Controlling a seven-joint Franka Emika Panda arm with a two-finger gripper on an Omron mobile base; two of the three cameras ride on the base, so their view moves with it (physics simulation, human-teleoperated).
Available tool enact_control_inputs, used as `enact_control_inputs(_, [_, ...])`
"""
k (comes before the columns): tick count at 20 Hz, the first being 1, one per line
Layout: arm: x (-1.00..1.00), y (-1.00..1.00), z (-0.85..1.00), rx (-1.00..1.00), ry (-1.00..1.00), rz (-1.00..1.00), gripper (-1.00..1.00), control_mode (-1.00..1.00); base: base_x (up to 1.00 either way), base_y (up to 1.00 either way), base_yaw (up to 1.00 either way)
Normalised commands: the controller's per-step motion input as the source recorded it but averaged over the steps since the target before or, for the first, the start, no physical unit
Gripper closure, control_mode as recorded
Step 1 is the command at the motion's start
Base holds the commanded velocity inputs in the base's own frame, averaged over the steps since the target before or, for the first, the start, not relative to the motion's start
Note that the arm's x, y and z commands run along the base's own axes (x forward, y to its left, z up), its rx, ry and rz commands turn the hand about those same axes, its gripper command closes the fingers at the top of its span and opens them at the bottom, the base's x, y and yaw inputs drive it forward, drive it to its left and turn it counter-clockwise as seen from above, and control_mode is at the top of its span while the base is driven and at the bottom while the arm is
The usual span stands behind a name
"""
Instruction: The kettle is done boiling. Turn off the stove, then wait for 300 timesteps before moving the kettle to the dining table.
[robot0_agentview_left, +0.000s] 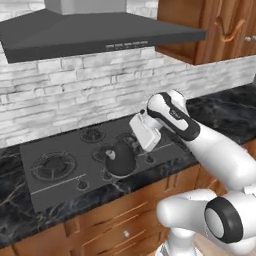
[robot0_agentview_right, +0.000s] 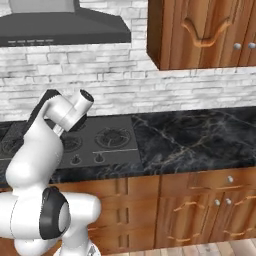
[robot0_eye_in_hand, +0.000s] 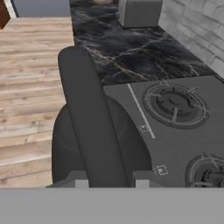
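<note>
A: Where's the kettle (robot0_agentview_left: 120, 159)?

B: Held in the air above the stove (robot0_agentview_left: 55, 187), near its front edge, about midway along, over the row of knobs. In the left base view the gripper (robot0_agentview_left: 134, 148) comes down at its right side.

A: Are the fingers shut on it?

B: The hand view settles that. The handle (robot0_eye_in_hand: 92, 127) runs up the middle of the picture from between the two fingertips (robot0_eye_in_hand: 82, 180), which stand nearly closed on either side of it. The fingers are pinched on the handle.

A: And from the right base view?

B: There the arm (robot0_agentview_right: 35, 150) covers the kettle. You do get the stove's right end, and the long black marble worktop (robot0_agentview_right: 195, 137) running right of it.

A: Count things for me.

B: One kettle. One hood (robot0_agentview_left: 95, 30) above the stove. In the left base view I count three burners plainly; others are hidden behind the kettle and arm. The hand view shows two burners, and a grey box (robot0_eye_in_hand: 140, 12) at the worktop's far end.

A: Knobs?

B: Too small to count surely.
</note>
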Motion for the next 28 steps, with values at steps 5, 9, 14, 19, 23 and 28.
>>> enact_control_inputs(5, [0.0,0.0,0.0,0.0,0.0,0.0,1.0,1.0,-0.1,-0.13,-0.58])
enact_control_inputs(9, [0.0,0.0,0.0,0.0,0.0,0.0,1.0,1.0,-0.12,-0.25,-0.6])
enact_control_inputs(14, [0.0,0.0,0.0,0.0,0.0,0.0,1.0,1.0,-0.08,-0.23,-0.61])
enact_control_inputs(19, [0.0,0.0,0.0,0.0,0.0,0.0,1.0,1.0,-0.03,-0.19,-0.63])
enact_control_inputs(23, [0.0,0.0,0.0,0.0,0.0,0.0,1.0,1.0,0.0,-0.18,-0.65])
enact_control_inputs(28, [0.0,0.0,0.0,0.0,0.0,0.0,1.0,1.0,0.0,-0.21,-0.65])
